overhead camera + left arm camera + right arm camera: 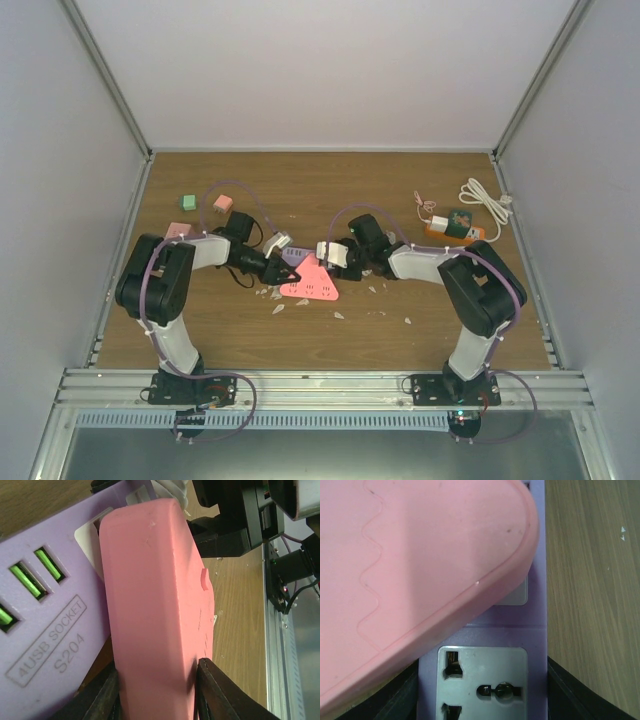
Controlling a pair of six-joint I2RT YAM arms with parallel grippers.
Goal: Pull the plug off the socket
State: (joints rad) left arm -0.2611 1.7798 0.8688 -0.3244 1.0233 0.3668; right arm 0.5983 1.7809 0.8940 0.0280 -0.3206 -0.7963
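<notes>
The orange socket block lies at the back right of the table with a dark green and white plug on top; neither gripper is near it. My left gripper is shut on a pink triangular adapter, both fingers pressed on its sides in the left wrist view. The adapter sits against the purple power strip. My right gripper is shut on the purple strip, its fingers at both long sides, with the pink adapter overlapping the strip.
A coiled white cord lies behind the orange block. Small green and pink blocks lie at the back left. White crumbs are scattered on the wooden table. Cage walls close in on the sides and back.
</notes>
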